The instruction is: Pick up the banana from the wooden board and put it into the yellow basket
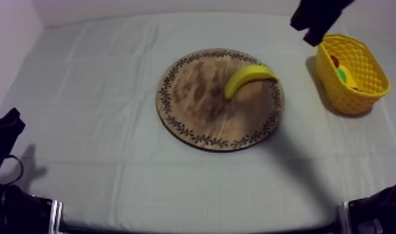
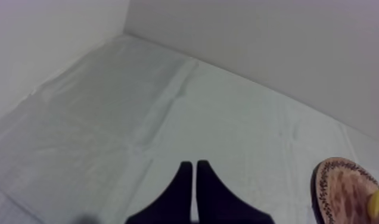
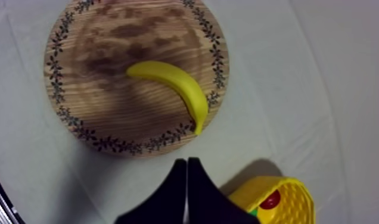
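My right gripper (image 3: 186, 162) has its two black fingers pressed together into a narrow wedge, with nothing between them. It hangs above the cloth in the gap between the wooden board (image 3: 84, 89) and the yellow basket (image 3: 287, 196), touching neither. From the top camera I see the right arm (image 1: 315, 18) coming in at the far right, its dark end over the far left corner of the basket.

The banana (image 1: 249, 78) lies free on the board, on its far right part, with one end across the patterned rim. It curves like an arch. One end points right toward the basket and the other points back toward the middle of the board. Both grippers are well apart from it.

The board sits at the middle of the table's grey-white cloth (image 1: 113, 162). The basket stands upright at the far right, apart from the board, with a strip of cloth between them. Inside it I make out a small red fruit (image 1: 335, 61) and, beside it, something green (image 1: 342, 76) that I cannot identify.

My left gripper (image 2: 193, 165) is closed too, fingers together and empty. It rests at the near left, low over the cloth and well away from the board. From its camera, part of the board's rim and one yellow tip of the banana show off to the right.
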Robot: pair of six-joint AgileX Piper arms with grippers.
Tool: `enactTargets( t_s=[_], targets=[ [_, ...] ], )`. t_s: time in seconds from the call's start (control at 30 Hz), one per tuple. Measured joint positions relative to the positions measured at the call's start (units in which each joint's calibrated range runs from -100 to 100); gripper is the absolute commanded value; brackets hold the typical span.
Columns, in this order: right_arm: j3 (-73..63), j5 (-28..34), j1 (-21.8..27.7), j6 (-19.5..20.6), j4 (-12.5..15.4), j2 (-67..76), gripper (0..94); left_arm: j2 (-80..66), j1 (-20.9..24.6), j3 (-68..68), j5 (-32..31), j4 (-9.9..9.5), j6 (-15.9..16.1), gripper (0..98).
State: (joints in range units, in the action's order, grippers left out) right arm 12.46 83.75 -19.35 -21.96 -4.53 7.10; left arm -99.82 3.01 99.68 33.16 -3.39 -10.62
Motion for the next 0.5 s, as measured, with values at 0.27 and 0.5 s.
enactTargets(
  t_s=[0.27,0.5],
  targets=[
    [-10.0,3.4,0.5,-6.3,-0.4,-10.6,0.6,0.0,0.0,0.0,0.0,0.00,0.0,0.1],
    [-13.1,3.9,0.7,-16.7,-0.9,-11.2,0.6,0.0,0.0,0.0,0.0,0.00,0.0,0.1]
  ],
)
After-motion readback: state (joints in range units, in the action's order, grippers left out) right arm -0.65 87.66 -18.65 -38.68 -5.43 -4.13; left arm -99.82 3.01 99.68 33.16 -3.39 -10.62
